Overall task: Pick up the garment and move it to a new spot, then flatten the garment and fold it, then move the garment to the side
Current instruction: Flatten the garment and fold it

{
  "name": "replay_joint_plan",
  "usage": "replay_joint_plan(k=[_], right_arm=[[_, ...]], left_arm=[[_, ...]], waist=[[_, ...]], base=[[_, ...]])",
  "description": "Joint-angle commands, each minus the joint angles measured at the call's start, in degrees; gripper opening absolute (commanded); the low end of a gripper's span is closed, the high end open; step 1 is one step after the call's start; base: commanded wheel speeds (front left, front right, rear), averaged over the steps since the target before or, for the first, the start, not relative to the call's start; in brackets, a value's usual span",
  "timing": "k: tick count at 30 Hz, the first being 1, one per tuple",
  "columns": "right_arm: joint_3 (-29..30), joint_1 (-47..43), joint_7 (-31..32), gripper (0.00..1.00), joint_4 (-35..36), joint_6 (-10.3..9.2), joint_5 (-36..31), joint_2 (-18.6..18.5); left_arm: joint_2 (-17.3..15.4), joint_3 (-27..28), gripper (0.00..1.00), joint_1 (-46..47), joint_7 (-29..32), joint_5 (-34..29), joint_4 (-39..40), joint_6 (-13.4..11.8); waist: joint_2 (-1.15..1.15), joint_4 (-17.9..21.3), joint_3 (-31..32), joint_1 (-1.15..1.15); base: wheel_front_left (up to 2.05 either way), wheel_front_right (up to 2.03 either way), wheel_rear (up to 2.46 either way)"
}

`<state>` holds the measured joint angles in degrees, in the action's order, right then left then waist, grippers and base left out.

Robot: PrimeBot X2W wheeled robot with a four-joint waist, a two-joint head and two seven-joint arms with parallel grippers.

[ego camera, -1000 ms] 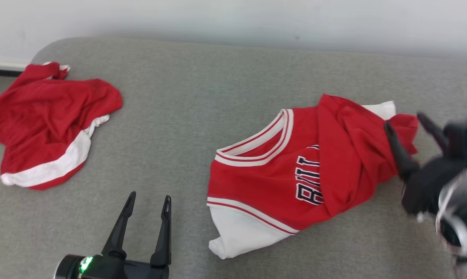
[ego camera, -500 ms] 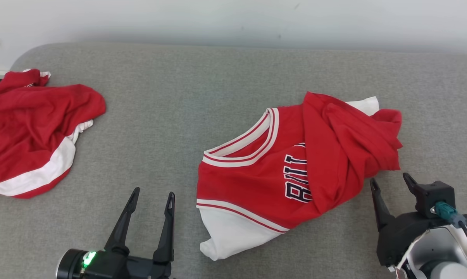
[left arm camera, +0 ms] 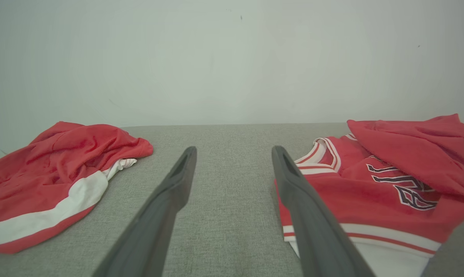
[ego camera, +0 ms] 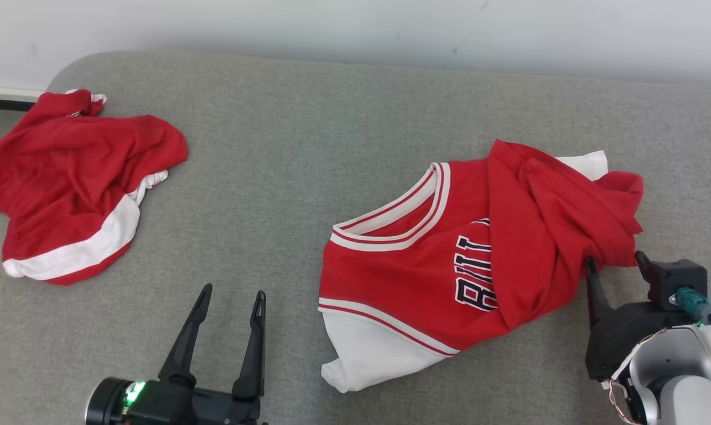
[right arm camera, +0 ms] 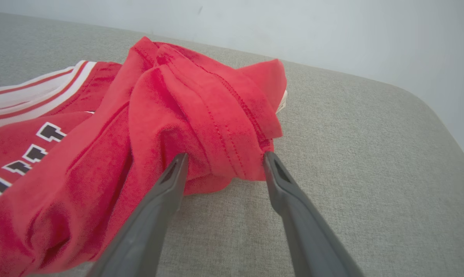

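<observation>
1. Surface, near zone: a grey woven, padded surface (ego camera: 308, 147) runs under both arms.
2. Left gripper (ego camera: 233, 290): fingers spread, nothing between them. It stands over bare fabric, just left of the jersey's white lower corner. In the left wrist view this gripper (left arm camera: 235, 150) points at the open strip between the 2 garments.
3. Right gripper (ego camera: 613, 258): fingers spread wide. In the right wrist view the gripper (right arm camera: 226, 155) has 1 fingertip on each side of a bunched red fold at the jersey's right end. The tips sit against the cloth and do not pinch it.
4. Jersey (ego camera: 426, 265): red with white trim and dark lettering, lying right of centre. Its right half is folded over the lettering. A white layer shows at the lower left corner.
5. Second garment (ego camera: 78, 171): red with a white band, crumpled, at the far left, well apart from the jersey.
6. Far zone: the surface ends in a rounded corner at the left. A plain pale wall (ego camera: 355, 23) rises directly behind it.
7. Count: 2 garments, 2 grippers, 1 surface.
</observation>
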<state>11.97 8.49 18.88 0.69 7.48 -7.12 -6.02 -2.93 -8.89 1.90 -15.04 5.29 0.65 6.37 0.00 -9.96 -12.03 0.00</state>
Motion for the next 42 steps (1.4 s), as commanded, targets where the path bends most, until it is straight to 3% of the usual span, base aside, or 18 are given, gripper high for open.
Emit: replay_joint_plan(k=[1,14,16,18,19,20,21,22,23,29,34,42], right_arm=[[0.3,0.3,0.0,1.0,0.4,0.04,0.7,0.2],[-1.5,0.4,1.8,1.0,2.7,0.04,5.1,-2.6],[-2.4,0.9,2.1,0.95,2.3,0.04,5.5,-3.2],[-3.0,1.4,2.6,0.76,1.7,0.04,5.6,-3.7],[-3.5,1.7,2.6,0.74,1.3,0.04,5.7,-4.0],[-3.8,2.2,2.6,0.47,1.1,0.04,5.8,-4.3],[-4.2,2.5,2.5,0.29,0.8,0.04,6.0,-4.5],[-4.8,2.7,2.5,0.03,0.5,0.04,5.9,-4.8],[-5.2,2.8,2.3,0.0,0.5,0.04,6.1,-4.9],[-4.5,2.4,0.7,0.0,3.2,0.04,5.7,-4.3],[-1.0,1.2,-0.4,0.0,9.9,0.04,6.4,-2.6],[8.3,-5.2,4.9,0.0,20.7,0.04,7.0,-0.4]], left_arm=[[0.1,0.2,1.0,0.4,-0.2,0.1,0.0,-0.1],[0.1,0.4,1.0,0.1,-0.2,-0.2,0.3,-0.1],[0.1,0.4,1.0,0.2,-0.2,-0.3,0.3,-0.1],[0.1,0.5,1.0,0.3,-0.2,-0.3,0.3,-0.1],[0.1,0.6,1.0,0.3,-0.2,-0.4,0.3,0.0],[0.1,0.6,1.0,0.4,-0.2,-0.4,0.3,0.0],[0.1,0.7,1.0,0.5,-0.2,-0.4,0.2,0.0],[0.1,0.8,1.0,0.5,-0.2,-0.5,0.2,0.0],[0.1,0.8,1.0,0.5,-0.2,-0.5,0.2,0.1],[0.1,1.1,1.0,0.4,-0.2,-0.4,0.3,-0.1],[0.1,1.4,1.0,-0.2,-0.2,-0.6,0.4,-0.3],[0.1,1.3,1.0,-0.9,-0.2,-0.9,0.0,0.0]], waist=[[0.0,-0.3,0.0,0.0],[0.0,0.6,-0.3,0.0],[0.0,0.5,-0.3,0.0],[0.0,0.5,-0.4,0.0],[0.0,0.4,-0.4,0.0],[0.0,0.4,-0.5,0.0],[0.0,0.4,-0.6,0.0],[0.0,0.4,-0.6,0.0],[0.0,0.4,-0.6,0.0],[0.0,0.8,-0.7,0.0],[0.0,2.3,-0.2,0.0],[0.0,3.9,1.2,0.0]], base=[[0.0,0.0,0.0],[0.0,0.0,0.0],[0.0,0.0,0.0],[0.0,0.0,0.0],[0.0,0.0,0.0],[0.0,0.0,0.0],[0.0,0.0,0.0],[0.0,0.0,0.0],[0.0,0.0,0.0],[0.0,0.0,0.0],[0.0,0.0,0.0],[0.0,0.0,0.0]])
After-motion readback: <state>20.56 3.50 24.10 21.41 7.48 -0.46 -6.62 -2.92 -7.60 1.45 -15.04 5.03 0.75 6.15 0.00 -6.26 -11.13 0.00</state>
